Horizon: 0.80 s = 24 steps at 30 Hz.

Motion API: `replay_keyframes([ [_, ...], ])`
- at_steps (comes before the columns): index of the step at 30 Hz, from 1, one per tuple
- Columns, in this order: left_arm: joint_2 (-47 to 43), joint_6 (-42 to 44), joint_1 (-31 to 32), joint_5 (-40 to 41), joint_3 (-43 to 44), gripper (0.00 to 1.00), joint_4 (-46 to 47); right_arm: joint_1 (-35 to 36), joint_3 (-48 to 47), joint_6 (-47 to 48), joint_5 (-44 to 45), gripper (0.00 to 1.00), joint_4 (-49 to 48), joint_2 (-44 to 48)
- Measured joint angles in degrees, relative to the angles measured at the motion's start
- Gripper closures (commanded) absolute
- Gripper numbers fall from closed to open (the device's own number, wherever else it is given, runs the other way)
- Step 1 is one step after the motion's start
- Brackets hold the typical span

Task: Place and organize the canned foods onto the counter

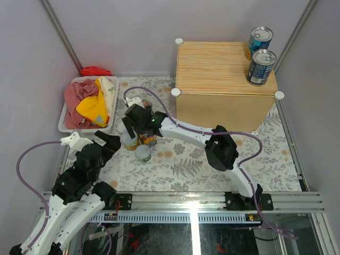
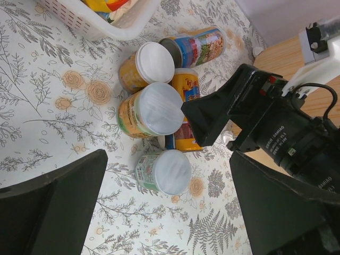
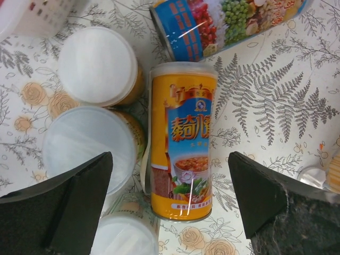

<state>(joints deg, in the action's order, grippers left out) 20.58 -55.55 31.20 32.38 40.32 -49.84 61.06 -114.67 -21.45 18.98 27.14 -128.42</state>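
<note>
- Nearest me on the left, the left gripper point(image 2: 167, 210) hangs with its fingers spread wide and nothing between them. It looks down on the group of cans from the near side.
- Just past it, a short can with a pale lid and greenish label point(image 2: 164, 171) stands upright on the floral-print table cover point(image 1: 212, 164), at the near edge of the group.
- Behind that, two orange-yellow jars with white lids point(image 3: 98, 66) stand upright, close together.
- Just right of the jars, a slim yellow can with a printed label point(image 3: 183, 141) lies on its side. Beyond it, a slim multicoloured can with a blue band point(image 3: 228, 24) also lies on its side.
- The right gripper point(image 3: 170, 204) hovers over the yellow can with a finger well out on either side and a gap on both. It grips nothing.
- I judge the step in hand to be lining up the pick of that yellow can.
- Next I would come down, keep the left finger clear of the nearby jar, close across the round body, lift, and carry it far right.
- Far left, a white plastic basket point(image 2: 79, 22) holds red and yellow cloths point(image 1: 85, 103), out of my path.
- Far right stands the light wood-grain box counter point(image 1: 212, 69). Two blue-labelled tins with silver tops point(image 1: 261, 66) stand upright at its right end, one behind the other.
- I would set the can on the bare wood to their left.
</note>
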Motion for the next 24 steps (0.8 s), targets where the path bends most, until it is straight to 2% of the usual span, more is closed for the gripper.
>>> replay_keyframes([
  [11, -0.7, 0.0, 0.0, 0.0, -0.1, 0.00, 0.0, -3.6, 0.1, -2.0, 0.0, 0.05, -1.4, -1.3],
  [24, -0.8, 0.0, 0.0, 0.0, -0.7, 0.00, 0.1, -4.0, 0.1, -2.4, -1.8, 0.07, -2.5, -5.6],
])
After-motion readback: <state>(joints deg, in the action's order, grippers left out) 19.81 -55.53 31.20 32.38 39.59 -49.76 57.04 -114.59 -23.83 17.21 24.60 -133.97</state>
